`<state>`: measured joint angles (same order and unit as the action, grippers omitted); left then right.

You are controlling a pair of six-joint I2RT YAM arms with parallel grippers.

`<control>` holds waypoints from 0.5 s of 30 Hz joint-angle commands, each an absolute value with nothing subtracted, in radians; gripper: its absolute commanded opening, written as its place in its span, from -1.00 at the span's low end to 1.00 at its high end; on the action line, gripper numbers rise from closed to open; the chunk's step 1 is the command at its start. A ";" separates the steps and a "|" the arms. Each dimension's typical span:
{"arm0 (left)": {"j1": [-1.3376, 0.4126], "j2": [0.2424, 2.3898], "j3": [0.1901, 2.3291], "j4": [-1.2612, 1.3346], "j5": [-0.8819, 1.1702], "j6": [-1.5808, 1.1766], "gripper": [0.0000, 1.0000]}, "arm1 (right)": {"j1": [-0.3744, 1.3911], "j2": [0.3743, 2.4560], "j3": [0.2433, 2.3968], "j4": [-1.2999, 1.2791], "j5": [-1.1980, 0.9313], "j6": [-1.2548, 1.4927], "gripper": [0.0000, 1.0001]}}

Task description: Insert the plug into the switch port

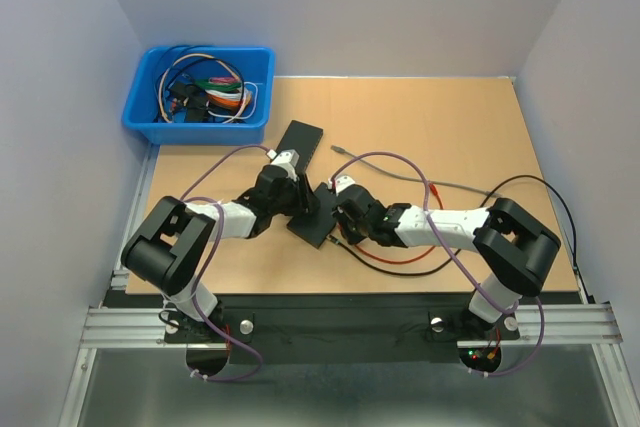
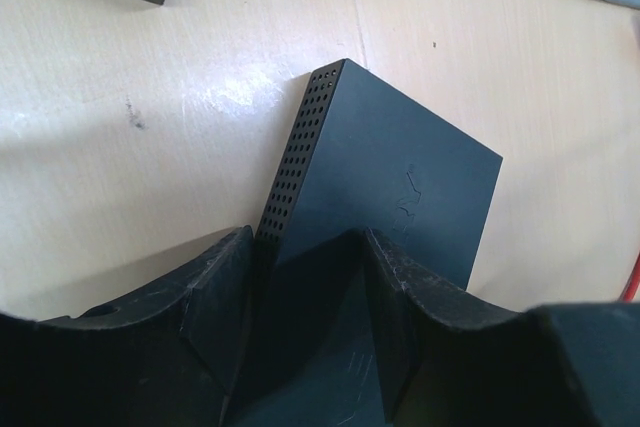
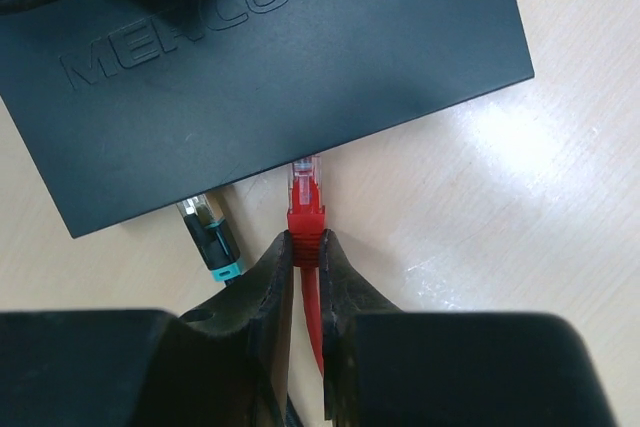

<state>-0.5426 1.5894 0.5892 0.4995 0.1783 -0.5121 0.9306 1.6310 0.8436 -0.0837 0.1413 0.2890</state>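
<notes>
Tan tabletop [image 1: 450, 127] | left tool [image 2: 305, 247] part open over switch [image 2: 400, 177] | right tool [image 3: 307, 242] pinches red plug [image 3: 304, 192], tip at switch edge

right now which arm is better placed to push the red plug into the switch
Right. The right end effector is shut on the red plug, with its tip aimed at the switch edge, just short of it. The left end effector is part open at the switch body and holds no plug.
</notes>
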 commanded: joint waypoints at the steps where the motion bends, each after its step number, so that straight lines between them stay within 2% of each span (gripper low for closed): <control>1: -0.615 1.606 0.552 0.423 0.268 -0.450 0.14 | 0.934 1.594 0.876 -0.008 0.150 0.204 -0.99; 15: -0.690 1.612 0.554 0.423 0.270 -0.420 0.09 | 0.934 1.523 0.825 0.092 0.210 0.097 -0.99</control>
